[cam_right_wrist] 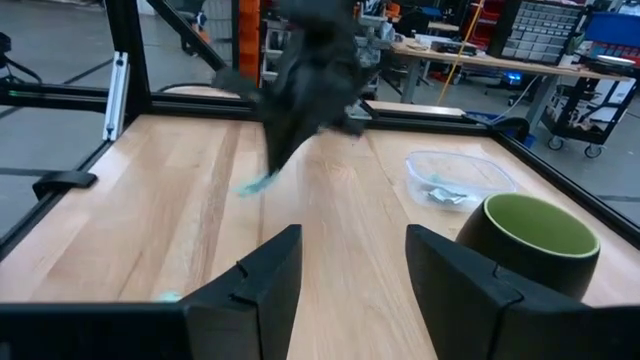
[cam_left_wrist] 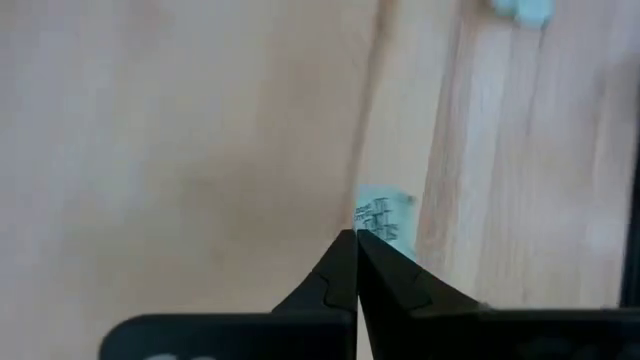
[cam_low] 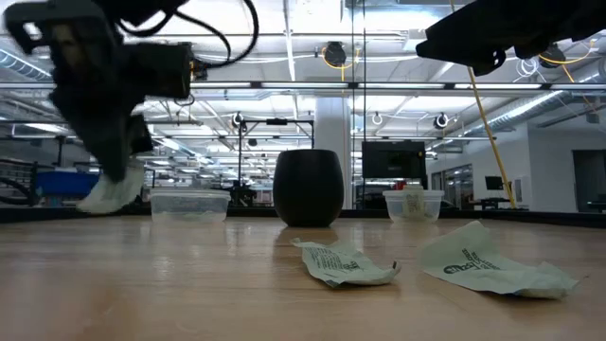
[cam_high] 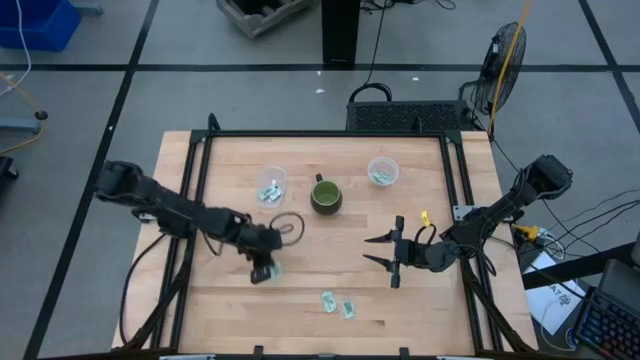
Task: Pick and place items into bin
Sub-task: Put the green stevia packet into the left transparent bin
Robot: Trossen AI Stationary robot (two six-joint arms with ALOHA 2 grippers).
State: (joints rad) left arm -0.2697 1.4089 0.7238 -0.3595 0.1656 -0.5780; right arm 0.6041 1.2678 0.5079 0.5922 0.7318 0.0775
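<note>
My left gripper (cam_high: 263, 272) hangs over the table's near-middle, shut on a pale green packet (cam_low: 114, 194) that is lifted off the wood. Two more pale green packets (cam_high: 327, 300) (cam_high: 348, 309) lie flat near the table's near edge; the low view shows them crumpled, packets (cam_low: 341, 262) (cam_low: 492, 260). My right gripper (cam_high: 372, 250) waits open right of centre, its fingers pointing toward the table's left. Two clear bins (cam_high: 271, 185) (cam_high: 383, 171) hold packets. The dark green mug (cam_high: 326, 195) stands between them. My left gripper (cam_left_wrist: 355, 235) pinches the pale green packet by one edge (cam_left_wrist: 378, 222) between its two shut fingertips. The fingers point down from above. The packet hangs below them, clear of the table, as the packet (cam_right_wrist: 255, 185) in the right wrist view also shows.
The dark table frame (cam_high: 200, 160) runs along the left, far and right sides. Bare wood lies between the two grippers. A fan (cam_high: 505, 55) and cables stand beyond the far right corner. Another packet (cam_left_wrist: 520, 8) shows at the edge of the left wrist view.
</note>
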